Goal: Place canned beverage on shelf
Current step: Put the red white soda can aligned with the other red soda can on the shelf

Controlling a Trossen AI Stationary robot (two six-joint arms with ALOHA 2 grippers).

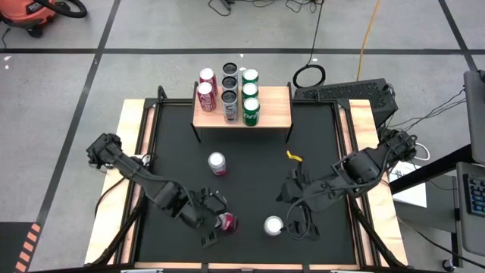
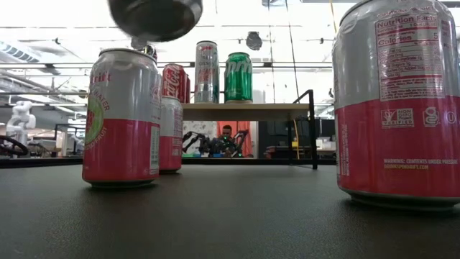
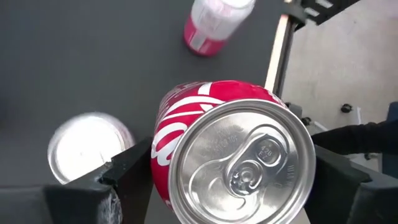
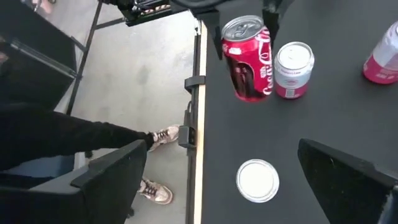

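The shelf (image 1: 276,106) stands at the table's far side with several cans on it, also seen in the low view (image 2: 244,109). My left gripper (image 1: 218,222) near the front edge is shut on a red cola can (image 3: 236,155), which hangs in the air (image 4: 249,59). A pink-and-white can (image 4: 293,70) stands on its base right beside it. My right gripper (image 4: 224,155) is open above a third can (image 4: 257,180), the one near the front edge (image 1: 273,226), and touches nothing. Another pink-and-white can (image 1: 217,163) stands mid-table. My left gripper pinches the red can's side wall (image 3: 163,146) between its two fingers (image 3: 130,168), one on each side of the body just below the rim. The fingers slant down from the table's near left. The can is lifted clear, its bottom (image 2: 154,18) above the table, slightly tilted.
A small yellow object (image 1: 294,156) lies right of centre. Wooden strips (image 1: 129,152) line the table's sides. A person's legs and shoes (image 4: 155,140) show beyond the near table edge. Bare black table lies between the mid-table can and the shelf.
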